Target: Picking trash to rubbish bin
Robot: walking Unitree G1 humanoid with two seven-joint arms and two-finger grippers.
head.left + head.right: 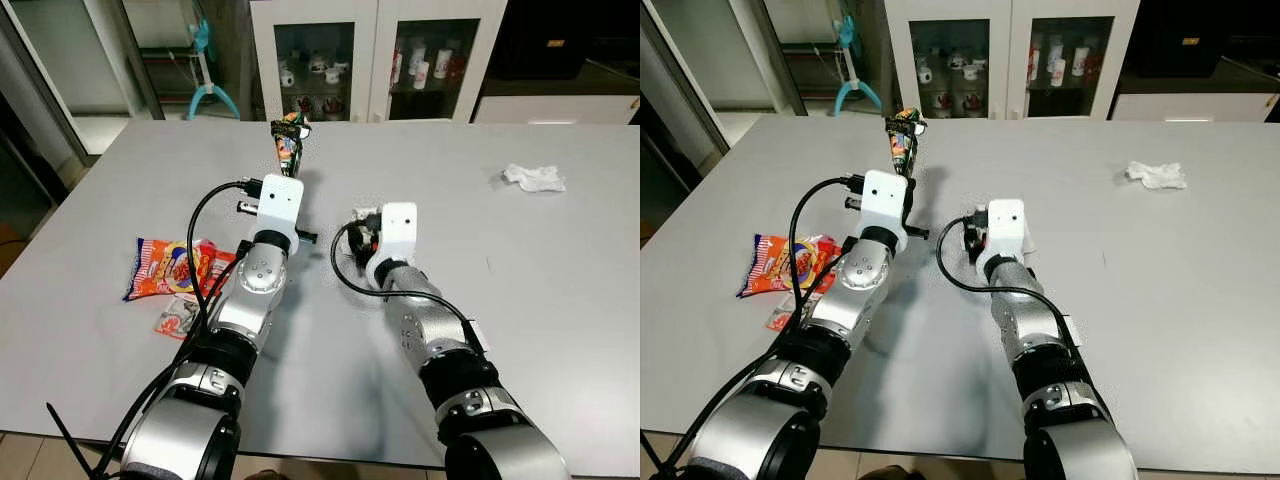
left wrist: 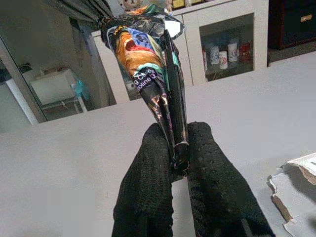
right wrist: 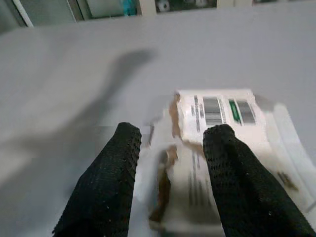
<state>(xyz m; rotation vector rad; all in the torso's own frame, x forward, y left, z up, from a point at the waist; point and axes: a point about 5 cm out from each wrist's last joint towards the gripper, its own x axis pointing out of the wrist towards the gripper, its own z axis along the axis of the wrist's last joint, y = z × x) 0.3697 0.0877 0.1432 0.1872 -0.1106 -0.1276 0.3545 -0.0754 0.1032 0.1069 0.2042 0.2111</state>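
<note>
Two arms extended over a grey table [image 1: 560, 300]. Left gripper [image 2: 174, 163] raised above the tabletop, fingers [image 2: 148, 182] clenched on the narrow lower end of a dark, colourfully printed cone-shaped wrapper [image 2: 148, 54], its wide end pointing up and away beyond the fingertips. Right gripper [image 3: 170, 140] low over the table, fingers [image 3: 111, 177] spread apart, straddling a torn white paper package with a barcode label [image 3: 217, 111] lying flat between and just ahead of them. Red-and-orange snack packet [image 1: 170, 268] beside the left arm; crumpled white tissue [image 1: 535, 178] far to the right.
</note>
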